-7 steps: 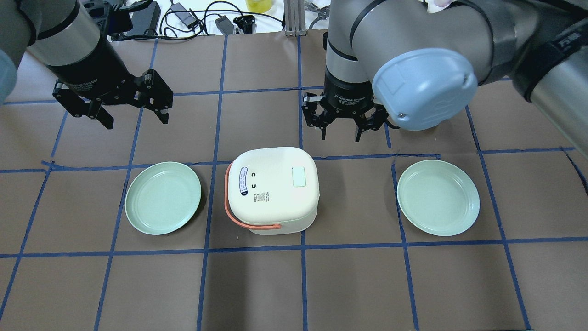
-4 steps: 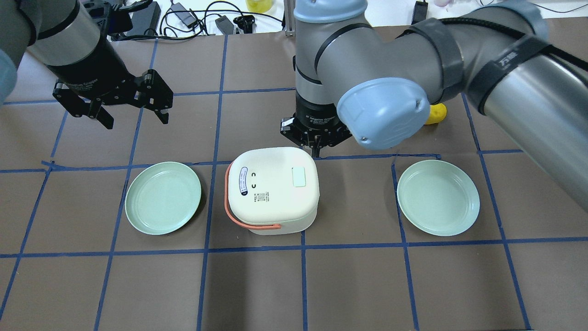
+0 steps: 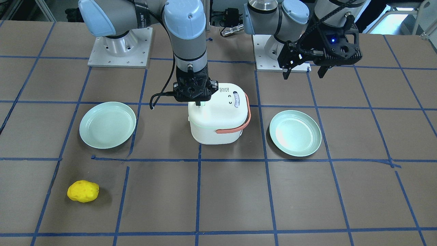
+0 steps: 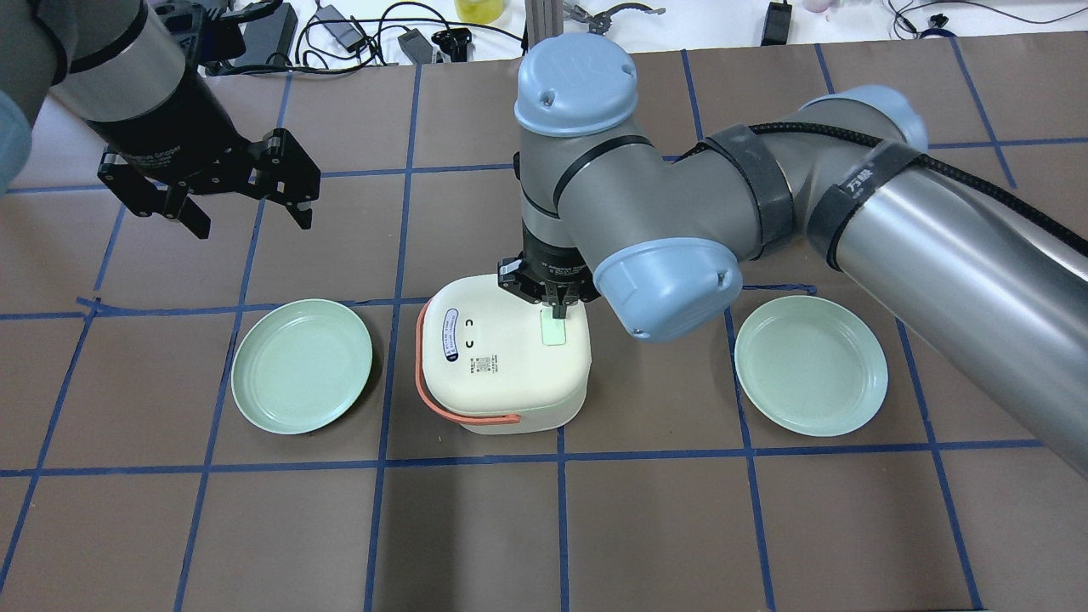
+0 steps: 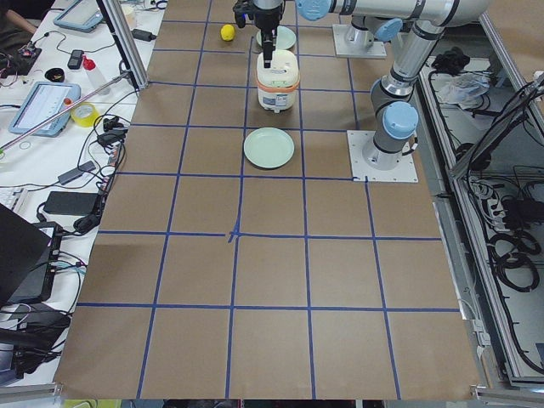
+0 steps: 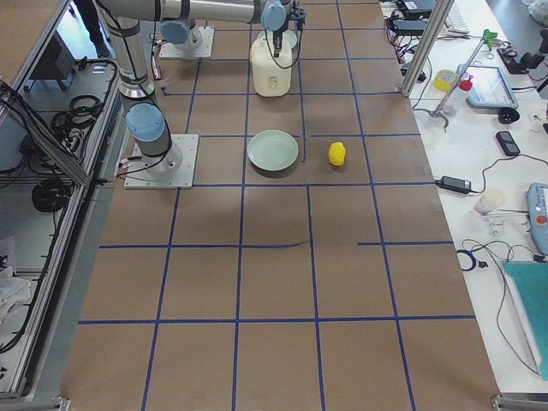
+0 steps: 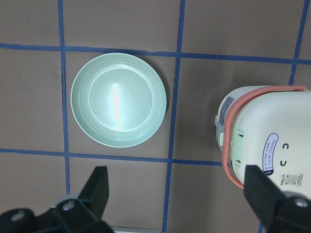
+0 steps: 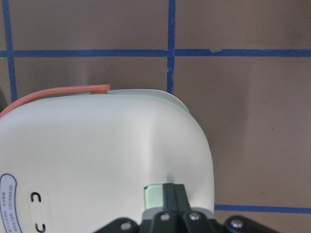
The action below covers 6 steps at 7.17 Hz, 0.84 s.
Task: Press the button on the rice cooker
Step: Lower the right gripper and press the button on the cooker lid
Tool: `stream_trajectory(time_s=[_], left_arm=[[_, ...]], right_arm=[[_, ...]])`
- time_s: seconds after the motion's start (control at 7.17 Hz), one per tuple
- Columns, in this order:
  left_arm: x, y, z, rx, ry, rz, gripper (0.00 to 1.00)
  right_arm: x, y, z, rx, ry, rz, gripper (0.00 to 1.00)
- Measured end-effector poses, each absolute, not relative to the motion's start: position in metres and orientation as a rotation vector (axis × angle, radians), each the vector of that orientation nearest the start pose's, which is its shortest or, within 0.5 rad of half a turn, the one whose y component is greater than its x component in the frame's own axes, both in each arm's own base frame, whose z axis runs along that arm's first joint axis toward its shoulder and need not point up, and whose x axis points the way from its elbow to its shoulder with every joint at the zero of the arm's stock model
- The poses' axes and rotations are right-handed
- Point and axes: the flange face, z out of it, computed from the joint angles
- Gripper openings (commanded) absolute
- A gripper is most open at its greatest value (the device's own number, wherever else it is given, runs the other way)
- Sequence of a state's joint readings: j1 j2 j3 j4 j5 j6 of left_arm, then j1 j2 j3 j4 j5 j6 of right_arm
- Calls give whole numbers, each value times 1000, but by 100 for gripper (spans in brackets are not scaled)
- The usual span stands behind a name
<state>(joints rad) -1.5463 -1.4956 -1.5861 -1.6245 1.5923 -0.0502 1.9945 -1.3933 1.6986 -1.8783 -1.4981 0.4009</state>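
The cream-white rice cooker (image 4: 501, 374) with an orange handle stands mid-table; it also shows in the front view (image 3: 218, 119). Its pale green button (image 4: 553, 334) is on the lid's right side. My right gripper (image 4: 557, 311) is shut, pointing straight down, with its joined fingertips on the button's far edge. In the right wrist view the fingers (image 8: 173, 191) rest against the button (image 8: 154, 195). My left gripper (image 4: 252, 223) is open and empty, held above the table to the far left of the cooker.
One green plate (image 4: 302, 365) lies left of the cooker and another (image 4: 812, 365) lies right of it. A yellow lumpy object (image 3: 83, 191) lies on the far right part of the table. Cables and chargers (image 4: 357, 34) line the far edge.
My right gripper shut, then moved from behind the cooker to over its lid and down onto the button. The left arm has not moved.
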Motion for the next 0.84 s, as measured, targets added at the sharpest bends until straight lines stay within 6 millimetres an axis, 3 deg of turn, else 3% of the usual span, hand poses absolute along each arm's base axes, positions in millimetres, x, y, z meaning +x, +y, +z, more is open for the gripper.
stream_trajectory(time_s=[0.84], left_arm=[[-120, -463, 511, -116, 3118, -10, 100]], right_arm=[[365, -427, 362, -105, 3088, 48, 0]])
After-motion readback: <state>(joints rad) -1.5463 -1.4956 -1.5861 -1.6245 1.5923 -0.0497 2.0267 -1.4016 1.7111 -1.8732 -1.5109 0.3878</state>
